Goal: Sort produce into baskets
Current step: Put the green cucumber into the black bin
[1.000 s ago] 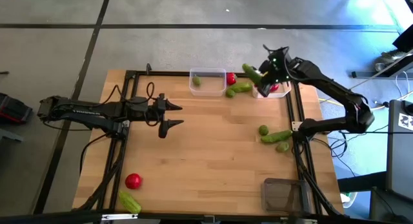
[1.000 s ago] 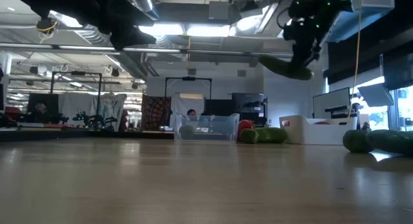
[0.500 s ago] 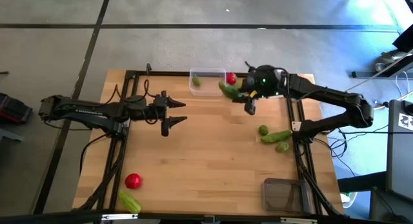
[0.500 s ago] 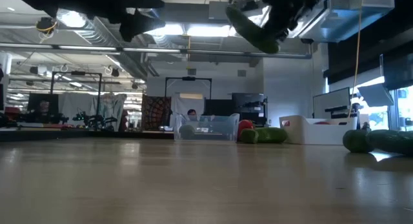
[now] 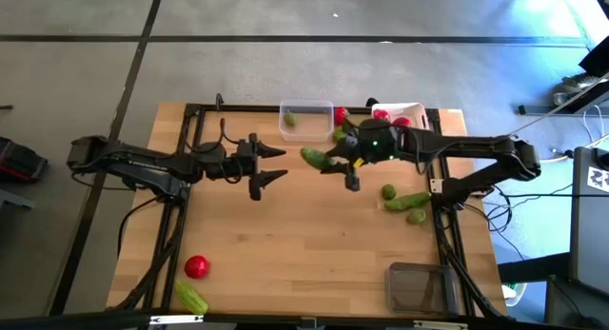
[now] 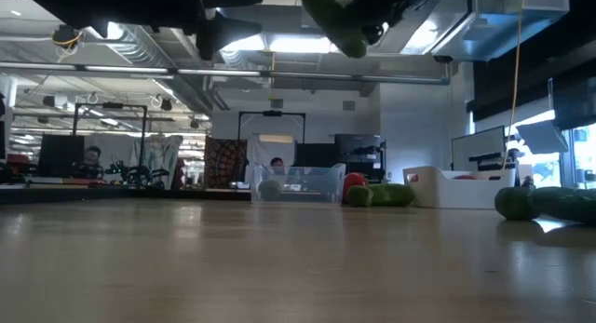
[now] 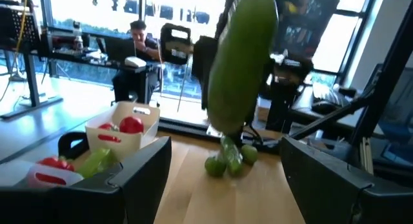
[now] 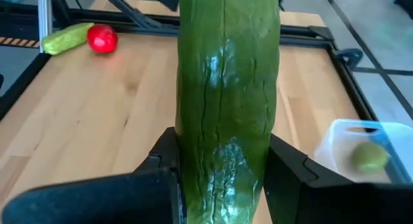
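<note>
- The right gripper point(image 5: 335, 164) was clenched on a long green cucumber point(image 5: 315, 158), carrying it high above the middle of the wooden table point(image 5: 314, 244), toward the left arm.
- The left gripper point(image 5: 271, 167) hovered just beside it with its fingers spread wide and nothing between them, facing the cucumber as if to receive it.
- A good handover would likely mean easing the cucumber's free end squarely between the spread fingers, and letting go only once they had closed.
- The clear basket point(image 5: 306, 121) sat at the far edge with one olive-green fruit point(image 5: 290, 120) inside.
- The white basket point(image 5: 404, 115), near it, held red pieces.
- The dark grey basket point(image 5: 417, 286) stood at the near right corner, well apart.
- Loose green produce point(image 5: 407, 203) lay by the right rail.
- A red piece point(image 5: 196, 266) and a second cucumber point(image 5: 191, 297) lay near the left front corner.
- Nothing stood between the two grippers.
</note>
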`<move>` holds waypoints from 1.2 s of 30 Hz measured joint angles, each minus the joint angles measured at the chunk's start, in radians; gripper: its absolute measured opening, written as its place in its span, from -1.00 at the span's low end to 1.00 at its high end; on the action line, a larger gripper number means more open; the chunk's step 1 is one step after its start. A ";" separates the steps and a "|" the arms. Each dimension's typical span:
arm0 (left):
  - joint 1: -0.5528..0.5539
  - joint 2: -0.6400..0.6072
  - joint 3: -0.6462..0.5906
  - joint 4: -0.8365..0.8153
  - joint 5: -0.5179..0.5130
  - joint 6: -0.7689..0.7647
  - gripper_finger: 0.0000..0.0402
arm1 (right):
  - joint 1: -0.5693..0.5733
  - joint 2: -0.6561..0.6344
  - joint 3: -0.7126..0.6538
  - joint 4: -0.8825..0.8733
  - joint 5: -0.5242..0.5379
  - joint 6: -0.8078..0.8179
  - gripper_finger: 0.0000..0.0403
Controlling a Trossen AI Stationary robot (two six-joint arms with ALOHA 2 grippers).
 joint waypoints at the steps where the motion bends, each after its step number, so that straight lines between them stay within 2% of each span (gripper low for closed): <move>1: 0.000 0.004 0.000 0.016 0.000 0.000 0.43 | 0.006 0.013 0.000 0.010 0.000 -0.001 -0.45; 9: 0.000 0.032 0.000 0.065 0.017 0.001 0.43 | 0.040 0.096 0.000 0.108 0.001 -0.007 -0.45; 21: -0.001 0.033 0.000 0.094 0.043 0.024 0.43 | 0.039 0.116 0.000 0.218 0.042 -0.003 -0.45; 30: -0.002 0.131 0.002 0.220 0.043 0.040 0.43 | 0.039 0.203 0.000 0.386 0.017 0.019 -0.45; 33: -0.002 0.154 0.002 0.252 0.043 0.045 0.38 | 0.039 0.213 0.000 0.418 -0.004 0.023 -0.45; 36: -0.002 0.159 0.002 0.261 0.043 0.053 0.24 | 0.039 0.222 0.000 0.433 -0.007 0.027 -0.45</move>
